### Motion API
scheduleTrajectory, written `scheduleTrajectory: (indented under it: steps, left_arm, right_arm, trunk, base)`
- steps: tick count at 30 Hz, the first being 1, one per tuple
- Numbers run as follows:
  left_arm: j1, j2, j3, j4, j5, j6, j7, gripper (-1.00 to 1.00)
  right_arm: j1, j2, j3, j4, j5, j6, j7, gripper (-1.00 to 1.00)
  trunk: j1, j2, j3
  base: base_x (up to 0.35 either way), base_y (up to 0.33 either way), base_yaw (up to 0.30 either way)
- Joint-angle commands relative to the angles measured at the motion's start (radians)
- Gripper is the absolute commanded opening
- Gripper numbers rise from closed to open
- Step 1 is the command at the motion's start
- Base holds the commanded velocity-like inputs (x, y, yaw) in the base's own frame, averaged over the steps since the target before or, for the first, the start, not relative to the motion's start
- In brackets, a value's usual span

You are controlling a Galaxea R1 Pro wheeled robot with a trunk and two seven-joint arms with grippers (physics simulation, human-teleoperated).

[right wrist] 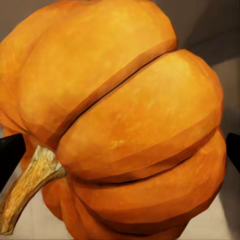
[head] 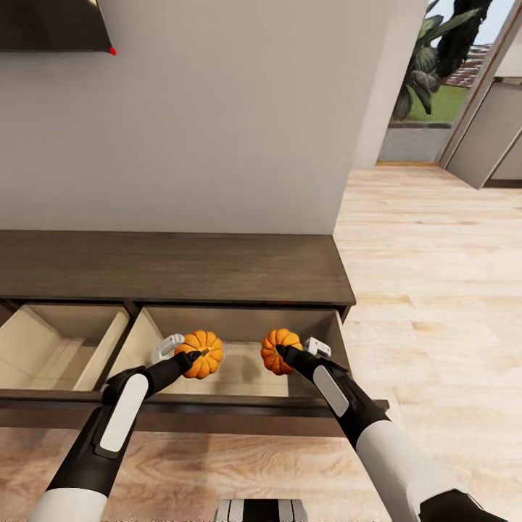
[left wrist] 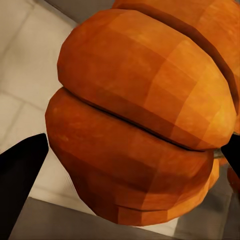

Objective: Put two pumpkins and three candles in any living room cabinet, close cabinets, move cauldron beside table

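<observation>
While both arms reached over the opened cabinet (head: 174,268), each one held a pumpkin above the same compartment. The left pumpkin (head: 201,353) sat in the left gripper (head: 194,355), whose jaws were closed on it; the left wrist view showed its ribbed orange body (left wrist: 142,130) pressed between two dark fingers (left wrist: 20,185) at either edge of the picture. The right pumpkin (head: 279,350) sat likewise in the right gripper (head: 284,353), jaws closed on it, and the right wrist view showed its skin close up (right wrist: 130,125) with a tan, curved stem (right wrist: 30,187) pointing off to one side and dark fingertips (right wrist: 10,155) at both edges.

Both pumpkins hung near each other, apart and not touching, over the pale floor of the right-hand drawer (head: 239,373). Whether either one rested on that floor or was still lifted clear of it could not be told. This drawer was pulled out toward the robot, and a second open drawer (head: 58,348) lay just beside it on the left, parted from it by a pale wall.

Above the drawers ran the cabinet's flat dark brown top, set against a plain grey wall (head: 217,116). A dark panel (head: 51,25) hung on that wall at the upper left. Light wooden floor (head: 435,275) stretched away to the right of the cabinet, toward a doorway with a leafy plant (head: 435,58) beyond it.
</observation>
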Motion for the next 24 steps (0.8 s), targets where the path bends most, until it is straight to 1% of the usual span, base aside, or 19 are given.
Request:
scheduleTrajectory:
  steps: [1,4,6,7,9,14,24]
  left_arm:
    - [-0.001,-0.003,-0.003,-0.003,0.008,0.003,0.008,-1.00]
    - [-0.001,-0.007,-0.010,-0.006,0.007,0.003,0.009,-1.00]
    - [-0.001,-0.009,-0.011,-0.007,0.006,0.003,0.009,-1.00]
    - [-0.001,-0.009,-0.012,-0.007,0.006,0.003,0.009,-1.00]
    - [-0.001,-0.009,-0.012,-0.006,0.006,0.003,0.009,-1.00]
    - [-0.001,-0.009,-0.012,-0.005,0.005,0.003,0.009,-1.00]
    - [-0.001,-0.009,-0.012,-0.005,0.005,0.003,0.008,-1.00]
  right_arm:
    - [0.000,-0.001,0.004,-0.002,-0.011,-0.002,-0.009,-1.00]
    - [0.000,-0.001,0.004,-0.001,-0.010,-0.010,-0.009,-1.00]
    - [0.000,0.001,0.006,-0.001,-0.008,-0.013,-0.010,-1.00]
    - [-0.001,0.004,0.011,-0.001,-0.008,-0.013,-0.010,-1.00]
    - [-0.002,0.024,0.033,-0.001,-0.008,-0.013,-0.012,-1.00]
    - [-0.002,0.033,0.050,-0.001,-0.008,-0.012,-0.019,-1.00]
    - [-0.002,0.033,0.051,-0.001,-0.009,-0.011,-0.021,-1.00]
  trunk:
    - [0.000,-0.001,-0.005]
    - [0.001,-0.001,-0.016]
    - [0.001,-0.001,-0.016]
    - [0.001,-0.001,-0.016]
    - [0.002,-0.002,-0.020]
    - [0.004,-0.003,-0.040]
    - [0.004,-0.003,-0.040]
  base:
    - [0.000,0.000,0.000]
    - [0.000,0.000,0.000]
    - [0.000,0.000,0.000]
    - [0.000,0.000,0.000]
    - [0.000,0.000,0.000]
    - [0.000,0.000,0.000]
    - [0.000,0.000,0.000]
